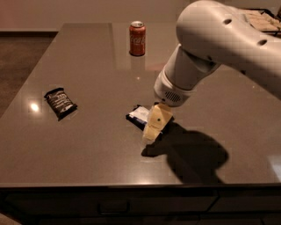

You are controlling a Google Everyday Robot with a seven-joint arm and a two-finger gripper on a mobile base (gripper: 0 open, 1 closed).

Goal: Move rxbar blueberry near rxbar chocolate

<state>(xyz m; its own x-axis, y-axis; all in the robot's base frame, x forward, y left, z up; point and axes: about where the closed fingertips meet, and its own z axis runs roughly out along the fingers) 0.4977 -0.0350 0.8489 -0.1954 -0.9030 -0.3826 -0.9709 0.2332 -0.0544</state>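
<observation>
Although the room is dim, the bench (pixel 88 149) shows plainly: a broad, glossy grey-brown top that mirrors what stands on it. A red Coca-Cola can (pixel 137 38) stands upright near the far edge. Behind the can runs a pale wall (pixel 66 11), and to the can's left, past the bench edge, lies dark carpeted floor (pixel 22 57). A bright spot of lamp glare (pixel 34 107) sits well to the can's front left.

The white arm (pixel 219 39) hangs over the bench to the can's right and bends down to the claw (pixel 150 134), which is in front of the can, slightly right, near the bench's middle. The pale yellow claw points down and toward the near edge, low over the top. It lies across the right end of the rxbar blueberry (pixel 138 115) and hides that end; whether it is apart, together or clamped on the bar cannot be told. The rxbar blueberry lies flat straight in front of the can, white panel up, left end bare. The rxbar chocolate (pixel 60 103) lies flat to the can's front left, well apart from the blueberry bar. The arm's shadow (pixel 193 158) spreads to the can's front right.
</observation>
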